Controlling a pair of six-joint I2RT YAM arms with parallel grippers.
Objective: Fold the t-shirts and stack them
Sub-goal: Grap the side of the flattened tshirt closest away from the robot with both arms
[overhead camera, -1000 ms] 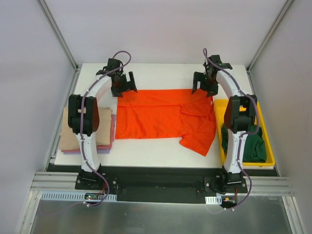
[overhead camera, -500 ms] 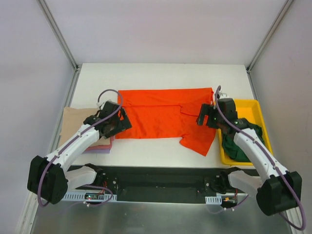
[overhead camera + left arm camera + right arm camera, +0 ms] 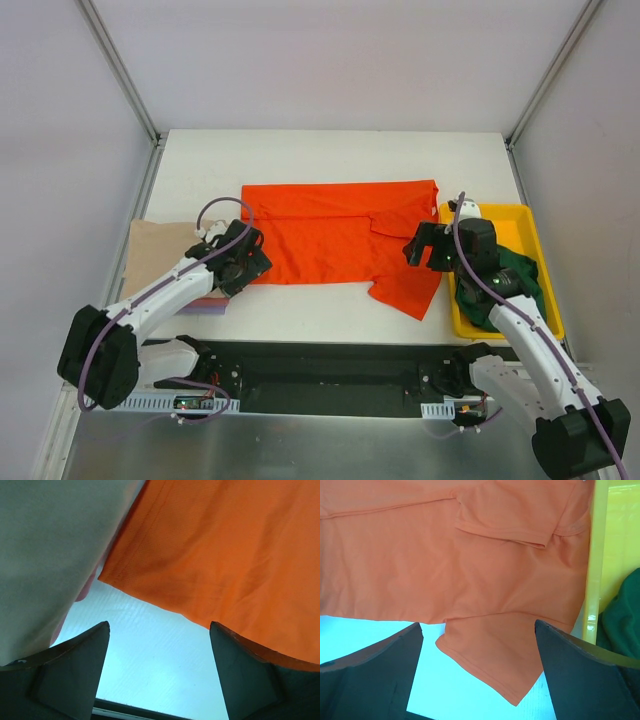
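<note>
A bright orange-red t-shirt (image 3: 330,240) lies spread flat mid-table, one sleeve folded in and the other sticking out at the near right. My left gripper (image 3: 247,262) hovers open at its near left corner, beside the folded stack. In the left wrist view the left gripper (image 3: 158,625) frames bare table, with the orange hem (image 3: 225,555) just beyond and the tan shirt (image 3: 45,545) on the left. My right gripper (image 3: 420,245) is open above the near right sleeve (image 3: 505,665). A dark green t-shirt (image 3: 510,290) is bunched in the tray.
The yellow tray (image 3: 530,215) stands at the right edge, its wall (image 3: 597,555) close beside the orange shirt. A folded pile with tan (image 3: 155,255) on top and pink and lavender (image 3: 205,303) below sits at the left. The black rail (image 3: 330,350) borders the near side.
Both arms have swung back from the shirt's far edge to its near side. The left gripper now sits at the near left corner, the right over the near right sleeve.
</note>
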